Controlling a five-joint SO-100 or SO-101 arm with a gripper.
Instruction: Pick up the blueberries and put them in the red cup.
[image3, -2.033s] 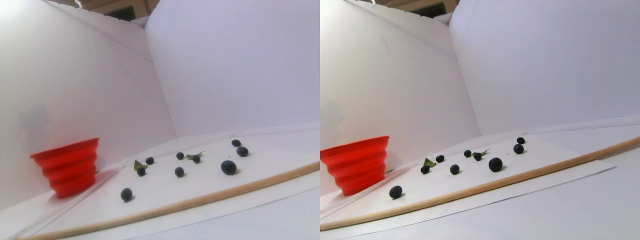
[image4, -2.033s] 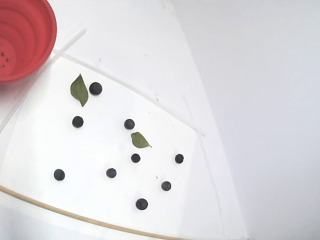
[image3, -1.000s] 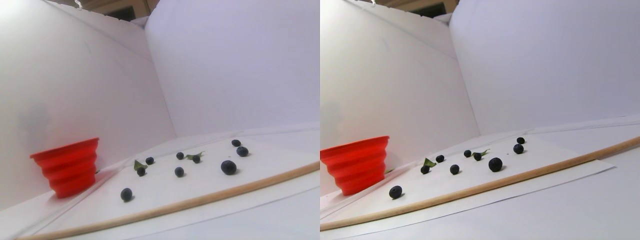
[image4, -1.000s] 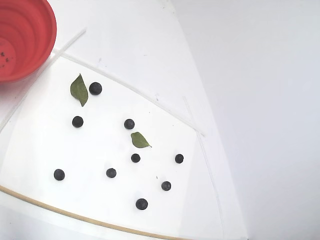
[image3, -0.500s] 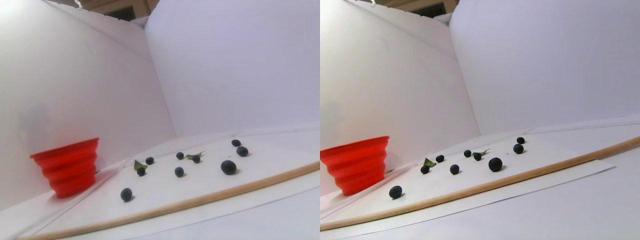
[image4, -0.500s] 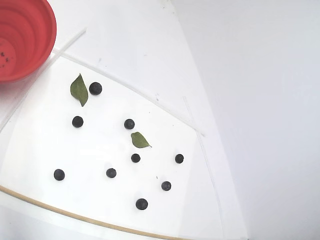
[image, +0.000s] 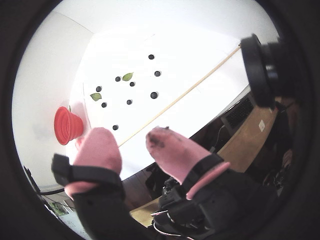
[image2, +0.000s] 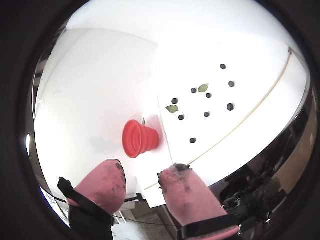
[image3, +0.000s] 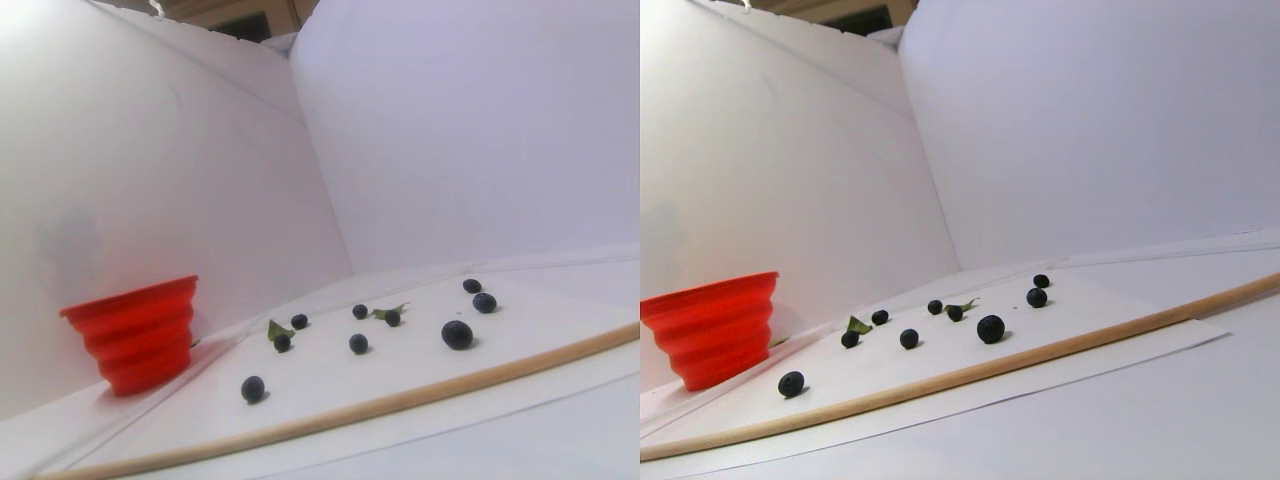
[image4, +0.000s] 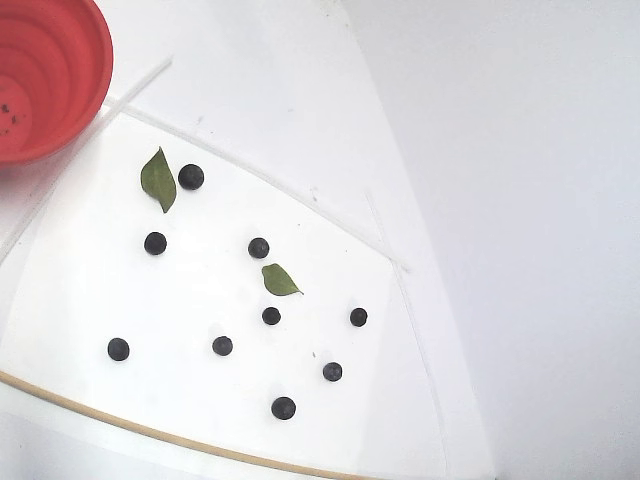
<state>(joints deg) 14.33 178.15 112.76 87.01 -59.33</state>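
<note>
Nothing on the sheet has shifted over the last couple of seconds: the same nine berries (image4: 259, 248) lie scattered where they were, the two leaves (image4: 158, 179) among them, and the cup (image4: 45, 75) stands at the top-left corner of the fixed view. So no berry has been picked yet, and the whole job looks still ahead. The pincer (image: 131, 142) hangs high and well back from the counter (image4: 300, 90), its pink fingers (image: 101, 146) apart with nothing between them. The berries sit well apart from one another, so there is room to come down on most; one lies just beside a leaf. A wooden rod (image4: 120, 422) bounds the near edge, white walls (image3: 450, 130) the far sides.
</note>
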